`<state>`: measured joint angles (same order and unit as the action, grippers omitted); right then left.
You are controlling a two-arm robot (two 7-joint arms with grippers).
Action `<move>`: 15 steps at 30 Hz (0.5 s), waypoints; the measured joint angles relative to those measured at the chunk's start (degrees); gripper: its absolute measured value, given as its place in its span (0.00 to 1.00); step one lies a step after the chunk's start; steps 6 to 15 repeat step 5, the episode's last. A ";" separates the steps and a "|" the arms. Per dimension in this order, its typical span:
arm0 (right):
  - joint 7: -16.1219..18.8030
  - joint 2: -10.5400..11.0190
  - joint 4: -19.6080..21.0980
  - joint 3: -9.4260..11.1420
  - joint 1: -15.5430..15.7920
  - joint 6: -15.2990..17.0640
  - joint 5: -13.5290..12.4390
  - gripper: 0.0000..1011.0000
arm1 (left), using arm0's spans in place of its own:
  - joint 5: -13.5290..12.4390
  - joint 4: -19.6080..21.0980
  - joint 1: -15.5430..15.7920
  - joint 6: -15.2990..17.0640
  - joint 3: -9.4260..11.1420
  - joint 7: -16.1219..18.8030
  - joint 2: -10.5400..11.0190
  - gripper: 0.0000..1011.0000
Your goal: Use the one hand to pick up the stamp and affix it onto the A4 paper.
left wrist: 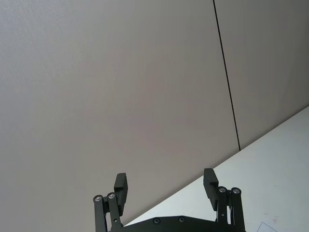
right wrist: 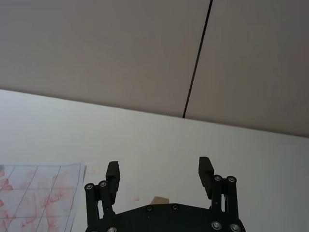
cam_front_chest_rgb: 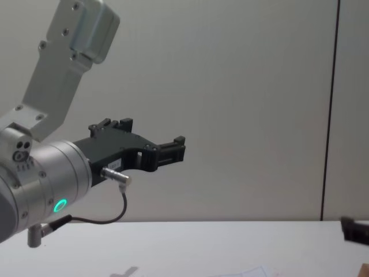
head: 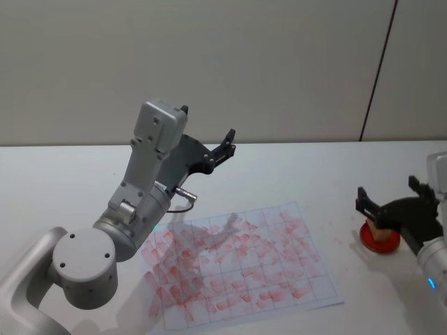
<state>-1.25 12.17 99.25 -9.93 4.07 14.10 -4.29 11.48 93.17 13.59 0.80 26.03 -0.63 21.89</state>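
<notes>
Now the black two-finger right gripper [head: 385, 199] hangs wide open, above the light-brown wooden stamp [head: 378, 232], untouched.

— Can any writing be read here?
— No. The A4 paper [head: 241, 262] bears a printed grid covered in red stamp marks, but they are smears, not letters or numbers.
— And the left arm?
— A small pale label sits on the black left gripper [cam_front_chest_rgb: 173, 151] body, too small to read.
</notes>
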 joint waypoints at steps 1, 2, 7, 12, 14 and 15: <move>0.10 0.14 0.17 0.07 0.09 -0.55 0.12 0.99 | 0.00 0.00 0.00 0.00 0.00 0.00 0.00 0.99; 0.28 0.33 0.44 0.16 0.24 -1.71 0.38 0.99 | 0.00 0.00 0.00 0.00 0.00 0.00 0.00 0.99; 0.70 0.78 0.92 0.38 0.52 -4.27 0.91 0.99 | 0.00 0.00 0.00 0.00 0.00 0.00 0.00 0.99; 0.70 0.78 0.92 0.38 0.52 -4.27 0.91 0.99 | 0.00 0.00 0.00 0.00 0.00 0.00 0.00 0.99; 0.70 0.78 0.92 0.38 0.52 -4.27 0.91 0.99 | 0.00 0.00 0.00 0.00 0.00 0.00 0.00 0.99; 0.70 0.78 0.92 0.38 0.52 -4.27 0.91 0.99 | 0.00 0.00 0.00 0.00 0.00 0.00 0.00 0.99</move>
